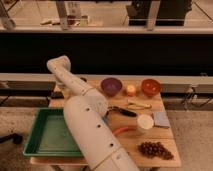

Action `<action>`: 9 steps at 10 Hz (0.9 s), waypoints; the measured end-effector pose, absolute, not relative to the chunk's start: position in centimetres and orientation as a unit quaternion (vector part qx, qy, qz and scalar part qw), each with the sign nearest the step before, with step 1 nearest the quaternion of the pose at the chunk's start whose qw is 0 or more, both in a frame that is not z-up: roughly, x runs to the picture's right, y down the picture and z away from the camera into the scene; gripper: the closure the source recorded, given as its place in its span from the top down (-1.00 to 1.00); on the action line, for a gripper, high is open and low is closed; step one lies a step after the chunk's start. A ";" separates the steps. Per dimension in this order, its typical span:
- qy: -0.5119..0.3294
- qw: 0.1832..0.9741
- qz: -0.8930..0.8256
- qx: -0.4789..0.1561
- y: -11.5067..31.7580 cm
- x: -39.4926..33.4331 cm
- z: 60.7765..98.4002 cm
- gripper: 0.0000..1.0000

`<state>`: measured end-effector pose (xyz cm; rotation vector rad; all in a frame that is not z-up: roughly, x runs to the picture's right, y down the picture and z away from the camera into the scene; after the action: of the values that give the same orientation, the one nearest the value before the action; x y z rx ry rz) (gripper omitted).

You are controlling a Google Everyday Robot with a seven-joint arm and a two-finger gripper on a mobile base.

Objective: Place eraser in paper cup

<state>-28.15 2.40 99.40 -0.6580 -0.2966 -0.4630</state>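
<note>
The paper cup, white with a pale inside, stands upright on the right half of the wooden table. A dark elongated object lies just left of the cup; I cannot tell whether it is the eraser. My white arm rises from the bottom centre to an elbow above the table's back left corner. The gripper shows in part below the arm's far end.
A green tray fills the table's left side. A purple bowl, a small orange object and an orange bowl stand at the back. A light-blue pad, a yellow item, an orange stick and dark grapes lie around the cup.
</note>
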 end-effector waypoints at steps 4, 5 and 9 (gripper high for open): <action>-0.145 0.906 -0.224 -0.329 2.8 -27.4 99.3 -0.12; -0.139 0.909 -0.218 -0.328 2.4 -26.2 99.0 -0.13; -0.135 0.925 -0.175 -0.308 -0.9 -22.8 95.8 -0.28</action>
<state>-22.77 -0.89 95.83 -0.6321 -0.2775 -0.3599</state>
